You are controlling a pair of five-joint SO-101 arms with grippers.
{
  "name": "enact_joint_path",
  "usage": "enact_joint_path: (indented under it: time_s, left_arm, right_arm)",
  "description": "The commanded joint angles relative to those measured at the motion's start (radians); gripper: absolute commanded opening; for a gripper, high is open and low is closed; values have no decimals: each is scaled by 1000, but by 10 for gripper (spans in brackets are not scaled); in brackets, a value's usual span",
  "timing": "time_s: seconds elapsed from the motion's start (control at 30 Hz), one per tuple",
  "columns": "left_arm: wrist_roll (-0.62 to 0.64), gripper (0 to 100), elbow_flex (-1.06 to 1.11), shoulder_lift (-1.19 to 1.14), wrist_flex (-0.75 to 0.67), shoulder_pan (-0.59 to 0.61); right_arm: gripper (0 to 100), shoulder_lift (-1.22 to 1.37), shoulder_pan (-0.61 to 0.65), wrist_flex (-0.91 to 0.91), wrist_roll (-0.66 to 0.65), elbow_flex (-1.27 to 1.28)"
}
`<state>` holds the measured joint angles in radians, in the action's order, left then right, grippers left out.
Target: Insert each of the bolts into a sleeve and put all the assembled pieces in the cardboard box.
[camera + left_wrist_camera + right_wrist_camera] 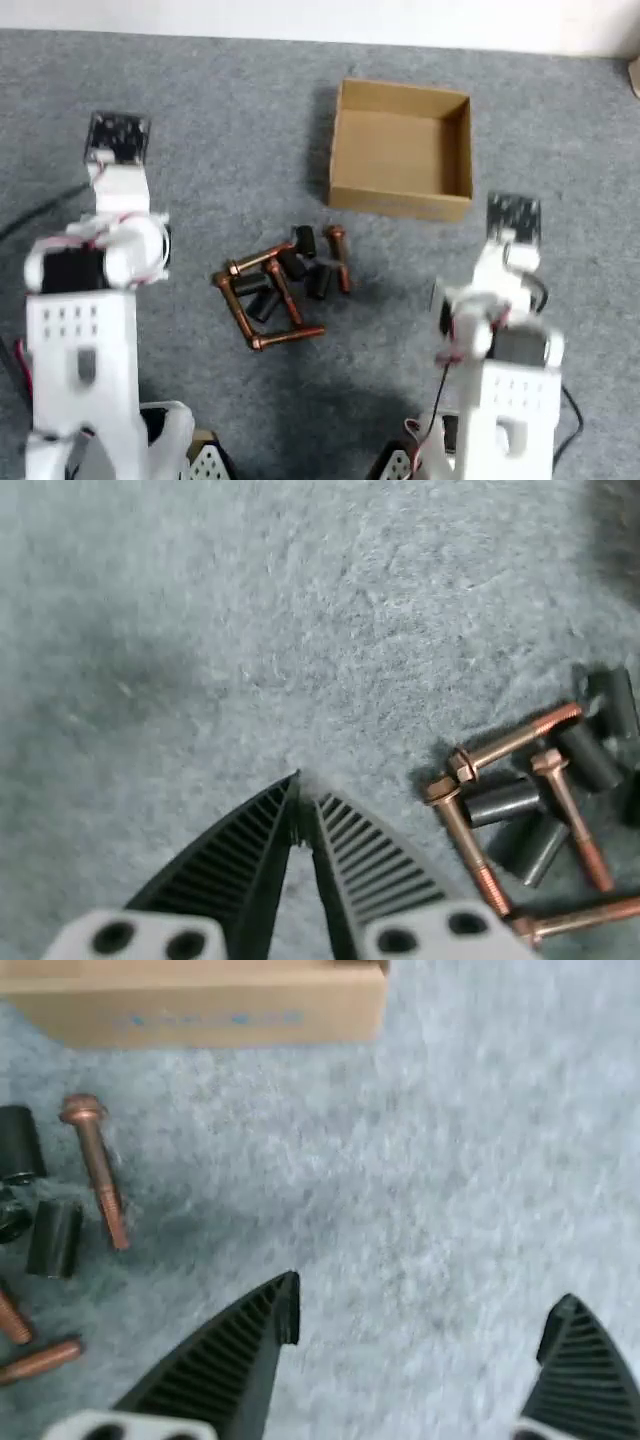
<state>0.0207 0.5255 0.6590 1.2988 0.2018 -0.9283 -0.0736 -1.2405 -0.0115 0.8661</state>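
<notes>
Nearest, the left gripper (pixel 300 825) hangs over grey carpet (pixel 220 130), fingers pressed together on nothing; the right gripper (pixel 430 1300) gapes wide, equally empty. Between the arms lies a tangle of copper bolts (pixel 288 335) and black sleeves (pixel 304 241), seemingly unassembled. One outlying bolt (pixel 95 1165) sits off to the right gripper's side, its long axis running toward the cardboard box (pixel 400 205), head nearest it; that arm looks closer. Bare carpet rings the pile. Beyond, the box stands empty.
</notes>
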Motion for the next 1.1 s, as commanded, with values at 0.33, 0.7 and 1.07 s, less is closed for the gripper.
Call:
enact_joint_path:
  time_s: [0.33, 0.7, 1.07]
  left_arm:
    - [106, 11, 182, -65, -235, -239]
    - [106, 11, 291, -65, -399, -197]
    - [103, 11, 300, -58, -394, -206]
  right_arm:
    - [357, 533, 288, -183, 394, -440]
    - [357, 532, 464, 105, 626, -282]
    - [357, 541, 501, 113, 634, -272]
